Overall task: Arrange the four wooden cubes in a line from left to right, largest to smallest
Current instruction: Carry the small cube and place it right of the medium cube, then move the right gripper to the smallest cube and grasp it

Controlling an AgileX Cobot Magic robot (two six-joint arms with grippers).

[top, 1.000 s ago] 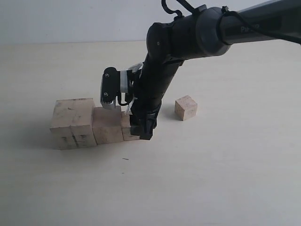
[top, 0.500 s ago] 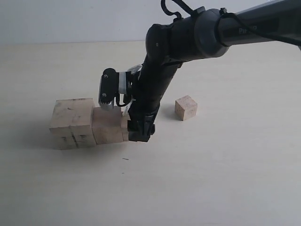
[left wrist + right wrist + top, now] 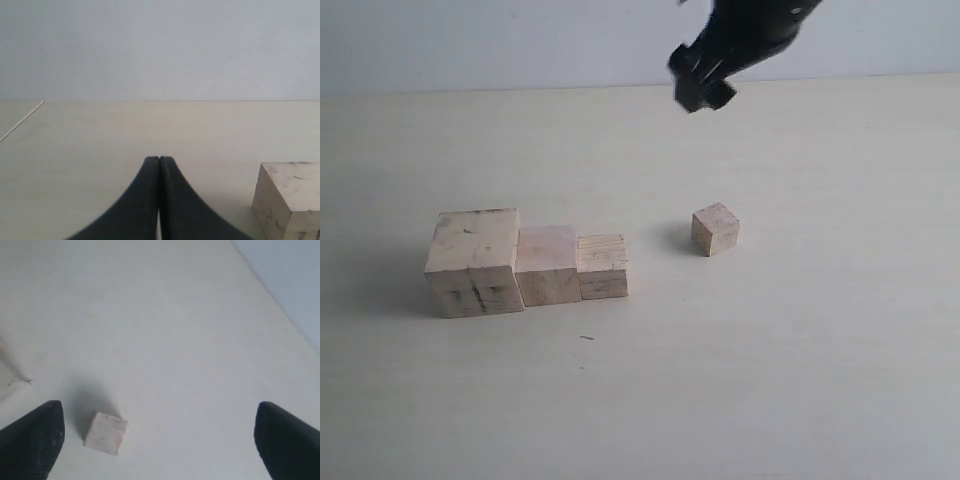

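In the exterior view you get only the end of the right arm (image 3: 735, 35), over the far edge of the tabletop (image 3: 800, 380). The picture's top cuts off the rest, and what shows is too smeared to tell how the right jaws stand. In the right wrist view those jaws run off the bottom, the smallest cube (image 3: 105, 433) is soft and featureless, and a faint shape (image 3: 20, 379) at the side is cut too short to name. The left wrist view crops the left jaws at the bottom and the largest cube (image 3: 287, 200) at its side and bottom. You cannot identify the dark speck (image 3: 587, 338) toward the tabletop's near edge: too small.
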